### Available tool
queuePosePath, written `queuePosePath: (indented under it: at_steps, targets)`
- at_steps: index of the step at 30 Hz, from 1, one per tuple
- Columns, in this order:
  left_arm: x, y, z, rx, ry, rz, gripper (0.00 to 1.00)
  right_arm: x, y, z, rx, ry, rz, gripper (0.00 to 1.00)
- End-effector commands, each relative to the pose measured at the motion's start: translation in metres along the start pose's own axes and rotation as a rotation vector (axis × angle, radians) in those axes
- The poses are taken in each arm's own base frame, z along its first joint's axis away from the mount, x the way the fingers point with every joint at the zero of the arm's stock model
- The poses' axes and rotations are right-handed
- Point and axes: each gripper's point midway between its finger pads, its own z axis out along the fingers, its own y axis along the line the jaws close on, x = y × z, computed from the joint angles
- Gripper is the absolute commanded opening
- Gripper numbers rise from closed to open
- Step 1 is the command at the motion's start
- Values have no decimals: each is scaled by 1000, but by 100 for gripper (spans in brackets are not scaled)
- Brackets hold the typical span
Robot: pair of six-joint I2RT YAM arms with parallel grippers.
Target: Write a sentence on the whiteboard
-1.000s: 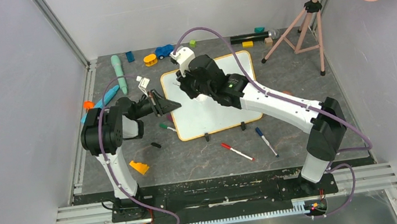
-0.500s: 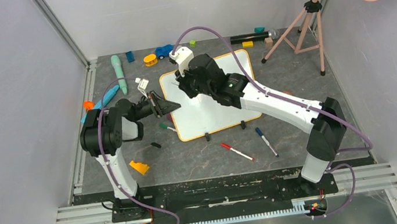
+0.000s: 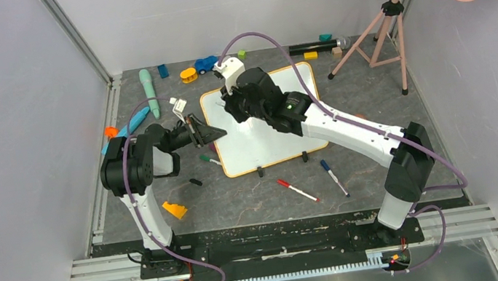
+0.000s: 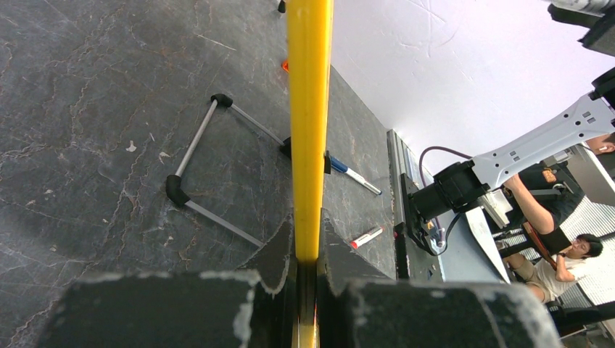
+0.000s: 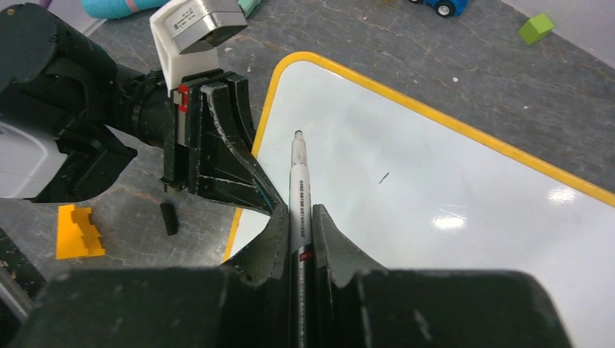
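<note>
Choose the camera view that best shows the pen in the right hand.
Right wrist view: the pen shows clearly, tip over the whiteboard. From above, the right arm hides it. The left wrist view misses it.

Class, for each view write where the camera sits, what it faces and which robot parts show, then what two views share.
Top external: above, behind the robot, looking down at the whiteboard; both arms show.
Left wrist: on left arm, facing along the board's edge; left pincer clamps it.
Right wrist: on right arm, facing the board; right pincer holds a marker.
Shared: both wrist views show the left pincer.
</note>
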Motion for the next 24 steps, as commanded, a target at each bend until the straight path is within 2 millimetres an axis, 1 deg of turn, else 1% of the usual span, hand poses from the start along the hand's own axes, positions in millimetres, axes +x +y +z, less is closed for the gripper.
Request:
queuePosePath:
  at_steps: [1,7,11,15,19,24]
  targets:
    - [-10,4,0,-7,-38,168,2,-33,10,-2,-67,-73,48,0]
    - [-10,5,0,-6,-37,168,2,-26,13,4,-89,-40,-34,0]
    - [-10,5,0,-6,-36,168,2,-21,16,10,-87,-16,-52,0]
    - [-11,5,-1,-6,-37,171,2,-21,16,19,-77,0,-58,0]
    - [-10,4,-1,-2,-33,171,2,-23,12,25,-50,2,-58,0]
    - [-10,4,0,-1,-32,175,2,-19,7,28,-21,20,-62,0]
